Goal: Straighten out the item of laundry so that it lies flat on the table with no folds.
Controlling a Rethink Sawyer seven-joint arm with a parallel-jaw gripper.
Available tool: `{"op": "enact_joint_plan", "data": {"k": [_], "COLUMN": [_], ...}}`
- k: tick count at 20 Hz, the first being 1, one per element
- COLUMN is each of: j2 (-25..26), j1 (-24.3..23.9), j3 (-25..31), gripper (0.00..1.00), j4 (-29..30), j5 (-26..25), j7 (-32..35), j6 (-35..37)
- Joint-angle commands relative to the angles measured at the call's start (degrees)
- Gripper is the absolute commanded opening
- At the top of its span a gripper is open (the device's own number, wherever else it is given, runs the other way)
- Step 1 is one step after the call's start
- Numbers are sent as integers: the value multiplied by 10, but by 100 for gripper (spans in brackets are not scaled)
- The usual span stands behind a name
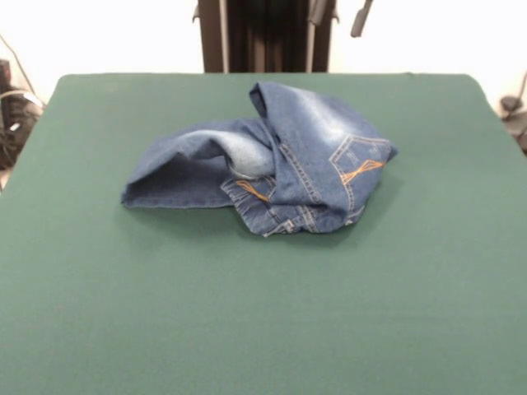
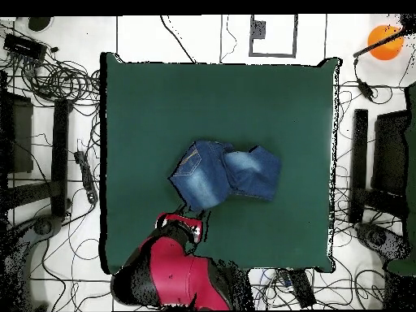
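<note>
The blue denim jeans (image 1: 272, 160) lie crumpled in a heap a little beyond the middle of the green table (image 1: 263, 313). One leg is folded over and points left, and a back pocket with orange stitching (image 1: 358, 167) faces up on the right. In the overhead view the jeans (image 2: 226, 173) are bunched at the table's centre (image 2: 162, 97). The red arm (image 2: 175, 272) is drawn back at the robot's side of the table, and its end (image 2: 182, 221) hangs just short of the jeans. In the front view only a dark piece of the gripper (image 1: 361, 18) shows at the top edge.
The black pedestal (image 1: 265, 34) stands behind the table's far edge. Cables and black stands (image 2: 49, 162) surround the table on the floor. An orange ball (image 2: 383, 41) sits past one far corner.
</note>
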Motion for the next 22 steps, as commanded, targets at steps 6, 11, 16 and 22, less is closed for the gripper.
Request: {"op": "enact_joint_plan", "data": {"k": [6,11,16,22], "j2": [14,11,10,-14], "j1": [12,12,10,-14], "j3": [28,28,29,36], "gripper": [100,100,100,100], "j4": [27,29,31,24], "j5": [34,34,32,26], "j7": [116,116,115,99], "j6": [-28,-25,-27,-3]}}
